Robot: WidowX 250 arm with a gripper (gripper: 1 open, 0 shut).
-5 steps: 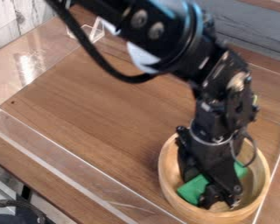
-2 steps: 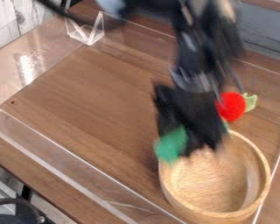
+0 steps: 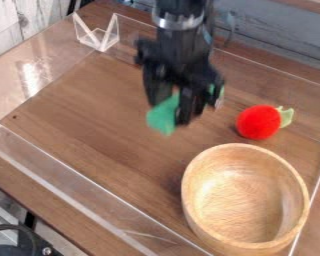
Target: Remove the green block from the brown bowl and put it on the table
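Note:
My gripper [image 3: 172, 108] hangs above the middle of the table [image 3: 83, 110], pointing down, shut on the green block [image 3: 163, 117]. The light-green bar pokes out below and left of the black fingers, lifted off the wood. The brown bowl [image 3: 246, 195] sits at the lower right, well apart from the gripper, and nothing shows inside it.
A red ball with a green leaf [image 3: 260, 121] lies on the table right of the gripper. Low clear plastic walls [image 3: 63, 175] run along the table's edges. A small clear stand [image 3: 96, 32] sits at the far left corner.
The gripper lifted the green block out of the bowl and carried it up and left over the table. The bowl now shows nothing inside it, and the red ball is uncovered.

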